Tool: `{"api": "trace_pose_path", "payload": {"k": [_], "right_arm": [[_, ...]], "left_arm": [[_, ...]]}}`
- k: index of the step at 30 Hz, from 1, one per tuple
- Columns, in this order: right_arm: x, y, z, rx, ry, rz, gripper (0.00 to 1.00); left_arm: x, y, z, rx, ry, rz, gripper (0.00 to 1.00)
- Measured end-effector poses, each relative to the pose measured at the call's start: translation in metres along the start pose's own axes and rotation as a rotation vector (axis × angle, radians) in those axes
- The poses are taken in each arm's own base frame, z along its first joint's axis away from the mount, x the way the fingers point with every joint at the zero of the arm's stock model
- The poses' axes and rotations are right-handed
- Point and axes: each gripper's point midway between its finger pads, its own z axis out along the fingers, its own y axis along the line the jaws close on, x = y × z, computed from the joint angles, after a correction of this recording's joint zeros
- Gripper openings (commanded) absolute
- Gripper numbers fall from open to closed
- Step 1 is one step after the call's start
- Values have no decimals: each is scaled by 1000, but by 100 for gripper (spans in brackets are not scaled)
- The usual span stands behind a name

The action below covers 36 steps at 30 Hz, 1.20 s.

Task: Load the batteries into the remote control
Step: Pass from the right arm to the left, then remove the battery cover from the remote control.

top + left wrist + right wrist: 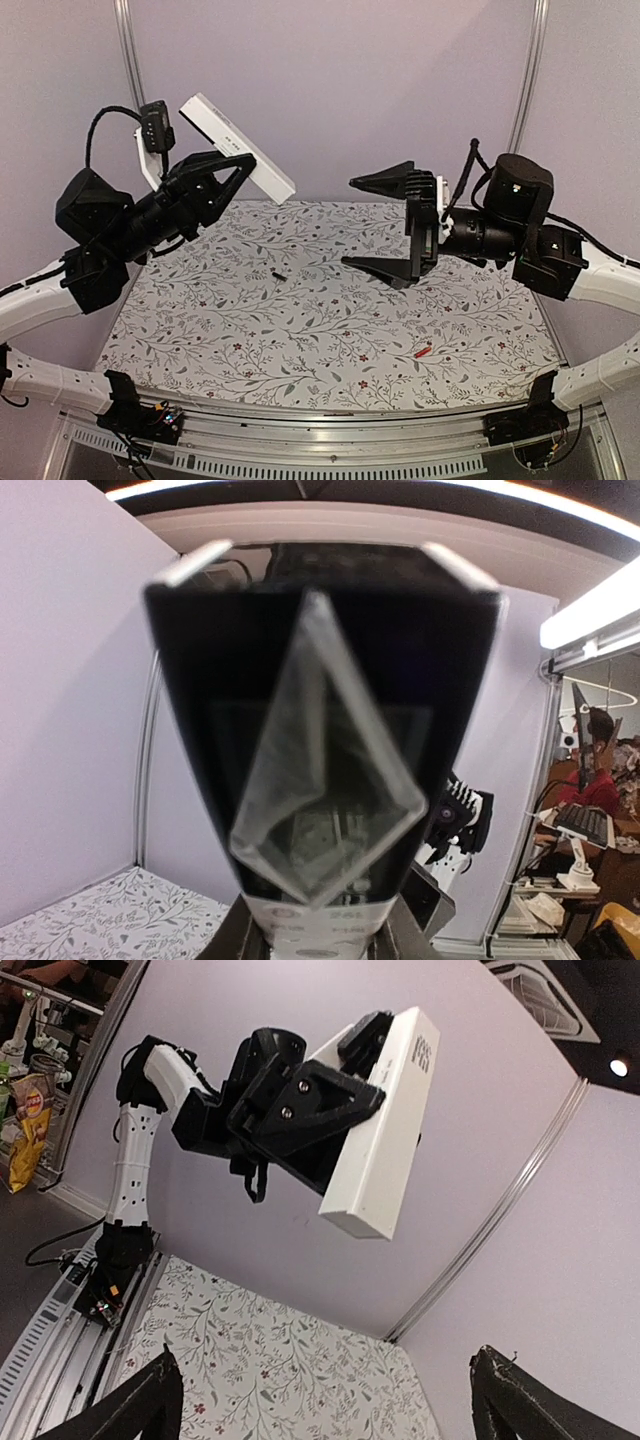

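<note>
My left gripper (238,165) is raised above the table's far left corner, shut on the remote control (240,140), a slim white bar tilted up to the left. In the left wrist view the remote control (320,680) fills the frame, dark and blurred, with the left gripper (320,935) clamping its white lower end. My right gripper (350,222) hovers to the right of it, wide open and holding nothing. The right wrist view shows the remote control (385,1130) well above the right gripper (325,1400). The black battery (277,274) and the red-orange battery (424,350) lie apart on the table.
The floral-patterned table (300,330) is bounded by lilac walls at the back and sides. A metal rail (330,430) runs along its near edge, between the arm bases.
</note>
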Motion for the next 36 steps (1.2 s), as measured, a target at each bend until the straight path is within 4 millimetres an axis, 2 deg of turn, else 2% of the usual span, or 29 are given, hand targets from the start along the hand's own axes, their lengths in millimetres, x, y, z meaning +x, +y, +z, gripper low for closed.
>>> {"api": "trace_pose_path", "payload": {"k": [4, 7, 10, 15, 20, 28, 36], "right_arm": [[-51, -22, 2, 80, -201, -176, 99], [-68, -35, 16, 125, -276, -266, 98], [-67, -41, 35, 130, -299, -313, 95], [-57, -34, 56, 102, -310, -345, 90], [-65, -27, 72, 100, -343, -378, 78], [-63, -32, 88, 123, -345, -382, 55], [-61, -33, 90, 131, -340, -379, 34]], "left_arm": [[-19, -1, -3, -9, -76, -66, 0], [-20, -1, -4, -1, -102, -106, 0], [-20, -1, -3, 7, -113, -139, 0], [-21, 0, 0, 18, -131, -168, 0], [-19, 1, 2, 23, -137, -186, 0], [-18, 2, 4, 27, -141, -210, 0], [-20, 1, 3, 37, -160, -229, 0]]}}
